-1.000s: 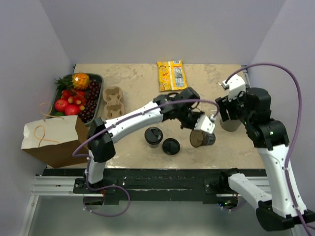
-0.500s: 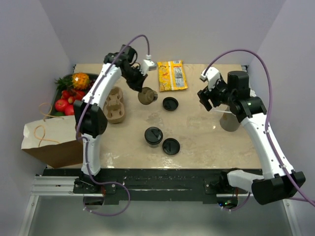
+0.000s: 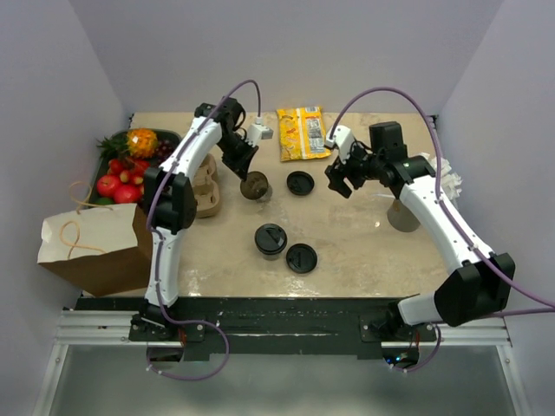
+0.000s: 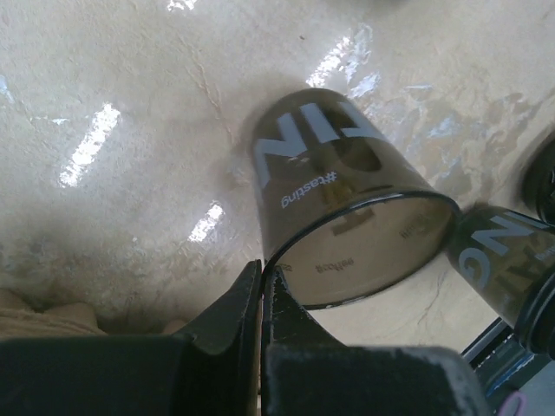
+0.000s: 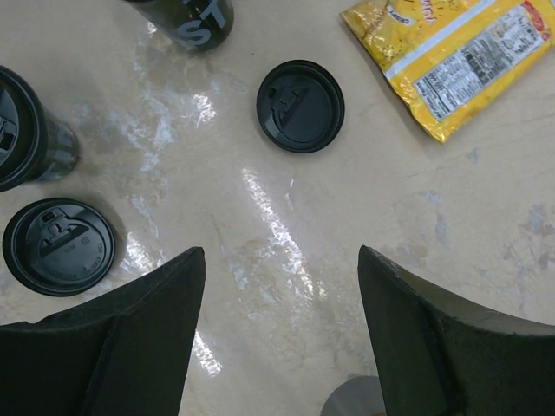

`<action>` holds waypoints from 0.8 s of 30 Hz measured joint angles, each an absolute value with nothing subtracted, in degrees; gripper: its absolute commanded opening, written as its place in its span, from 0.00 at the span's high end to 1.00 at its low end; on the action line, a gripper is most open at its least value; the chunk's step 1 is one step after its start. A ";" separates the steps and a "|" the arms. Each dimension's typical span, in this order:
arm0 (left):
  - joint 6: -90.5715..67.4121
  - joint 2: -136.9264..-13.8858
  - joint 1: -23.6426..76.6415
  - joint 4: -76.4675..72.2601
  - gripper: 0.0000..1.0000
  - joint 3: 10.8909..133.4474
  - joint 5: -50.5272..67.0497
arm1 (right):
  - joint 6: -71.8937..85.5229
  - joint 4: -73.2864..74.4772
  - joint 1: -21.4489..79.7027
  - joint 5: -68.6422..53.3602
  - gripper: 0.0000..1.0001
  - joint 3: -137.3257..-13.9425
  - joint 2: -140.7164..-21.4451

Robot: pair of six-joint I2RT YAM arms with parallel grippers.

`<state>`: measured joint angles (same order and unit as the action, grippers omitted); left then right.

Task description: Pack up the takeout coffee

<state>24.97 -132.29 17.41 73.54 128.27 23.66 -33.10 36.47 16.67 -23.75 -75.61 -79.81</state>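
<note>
A brown see-through coffee cup (image 3: 255,185) (image 4: 347,191) with white lettering and no lid is at the back of the table, tilted, beside the cardboard cup carrier (image 3: 200,183). My left gripper (image 3: 244,163) (image 4: 263,279) is shut on its rim, one finger inside and one outside. A lidded cup (image 3: 270,240) (image 5: 24,130) stands in the middle front. Two loose black lids lie on the table: one (image 3: 300,182) (image 5: 300,106) at the back and one (image 3: 302,257) (image 5: 59,246) at the front. My right gripper (image 3: 337,178) (image 5: 279,256) hangs open and holds nothing, just right of the back lid.
A brown paper bag (image 3: 91,244) stands off the table's front left corner. A tray of fruit (image 3: 170,139) sits at the left edge, and a yellow snack packet (image 3: 303,133) (image 5: 451,48) at the back. A grey object (image 3: 403,216) stands under the right arm.
My left arm has carried the open cup from the front right to the back left, next to the carrier. My right arm has swung left toward the back lid, still open.
</note>
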 measured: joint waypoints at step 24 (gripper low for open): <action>22.31 -135.90 15.55 70.91 0.71 133.14 30.92 | -31.75 36.80 19.62 -23.53 0.25 -73.06 -81.67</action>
<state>22.31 -135.90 15.55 70.91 133.14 30.92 -31.75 36.80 19.62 -23.53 -73.06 -81.67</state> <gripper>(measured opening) 0.270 0.746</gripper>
